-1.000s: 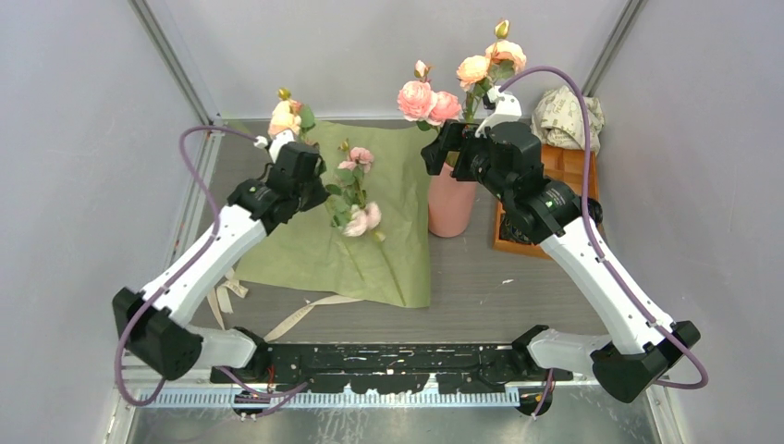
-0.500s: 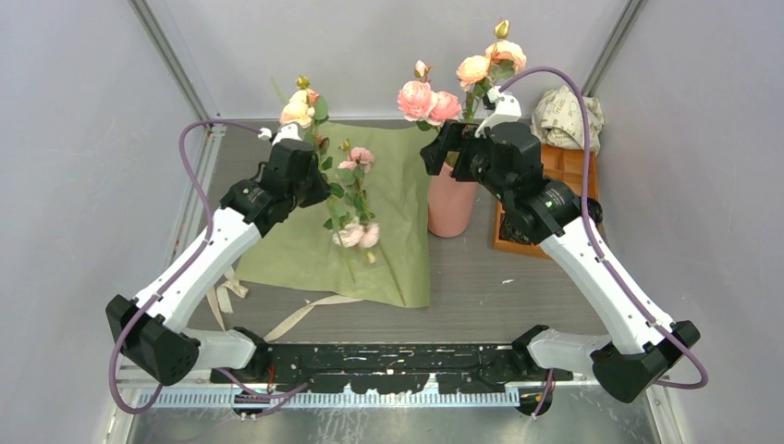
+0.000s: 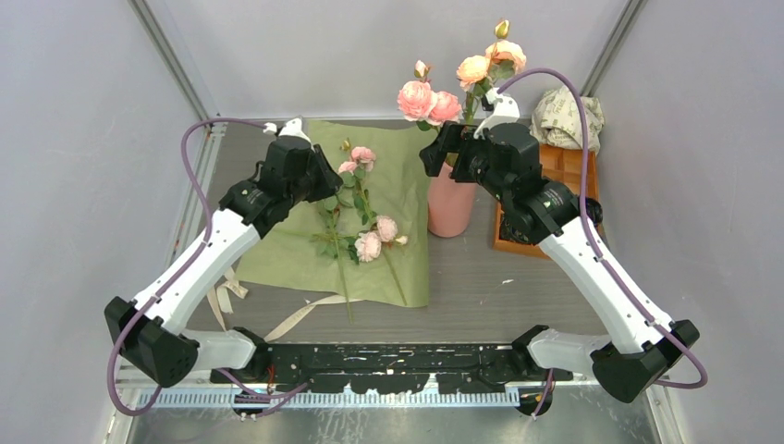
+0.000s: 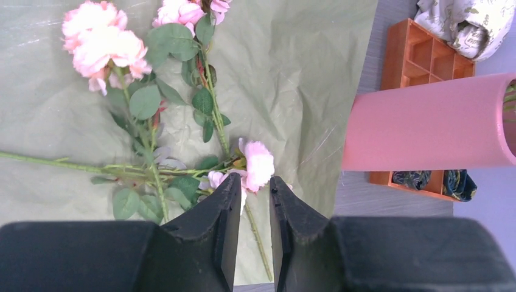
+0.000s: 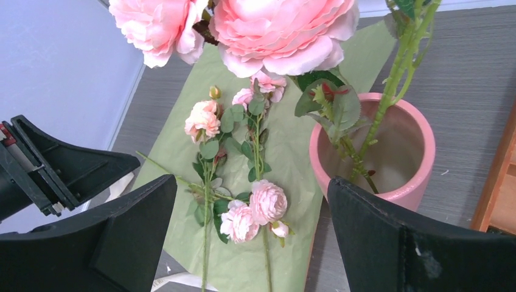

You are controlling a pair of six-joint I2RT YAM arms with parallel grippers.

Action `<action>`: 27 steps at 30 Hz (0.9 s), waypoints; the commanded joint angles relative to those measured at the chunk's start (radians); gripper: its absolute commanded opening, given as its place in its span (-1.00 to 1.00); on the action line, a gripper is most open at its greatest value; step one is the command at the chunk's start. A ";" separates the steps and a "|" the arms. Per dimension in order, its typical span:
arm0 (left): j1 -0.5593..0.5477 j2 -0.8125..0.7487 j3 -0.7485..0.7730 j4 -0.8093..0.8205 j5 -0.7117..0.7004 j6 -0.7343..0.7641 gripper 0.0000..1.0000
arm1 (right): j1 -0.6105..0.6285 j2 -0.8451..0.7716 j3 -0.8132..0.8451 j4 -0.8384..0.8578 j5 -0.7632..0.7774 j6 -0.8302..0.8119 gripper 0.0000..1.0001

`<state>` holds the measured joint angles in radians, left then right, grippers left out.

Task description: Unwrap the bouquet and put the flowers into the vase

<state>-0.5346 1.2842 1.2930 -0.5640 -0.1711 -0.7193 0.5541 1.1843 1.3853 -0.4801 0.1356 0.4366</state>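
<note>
Lying flat on the unfolded green wrapping paper [image 3: 287, 254], loose rose stems [image 3: 368, 242] rest at 9 o'clock from the pink vase [image 3: 451, 208]. The vase stands upright and holds several roses [image 3: 418, 97] (blooms well above its rim). The left gripper [image 4: 254, 184] hovers over the loose stems, its jaws a narrow slit with nothing between them. The right gripper [image 5: 252, 182] hangs above the vase, its jaws wide and empty. An orange tray [image 3: 559, 166] sits at the vase's 3 o'clock.

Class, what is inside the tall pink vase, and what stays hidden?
Leafy green stems stand in the vase, carrying pink roses above its rim. The stems' lower ends and the vase floor are hidden behind its near wall.
</note>
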 commanded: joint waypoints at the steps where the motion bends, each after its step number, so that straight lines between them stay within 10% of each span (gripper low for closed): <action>1: -0.001 -0.055 0.014 0.025 -0.050 0.032 -0.49 | 0.002 0.009 0.038 0.012 -0.083 -0.005 0.99; 6: 0.024 -0.019 0.022 -0.068 -0.150 0.051 -0.21 | 0.028 0.060 0.022 0.006 -0.209 0.044 0.94; 27: 0.112 0.625 0.242 -0.157 -0.131 0.025 -0.25 | 0.221 0.028 -0.109 0.007 -0.097 0.038 0.92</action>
<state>-0.4377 1.8900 1.4563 -0.7097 -0.2581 -0.6975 0.7670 1.2564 1.2770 -0.5095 0.0154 0.4706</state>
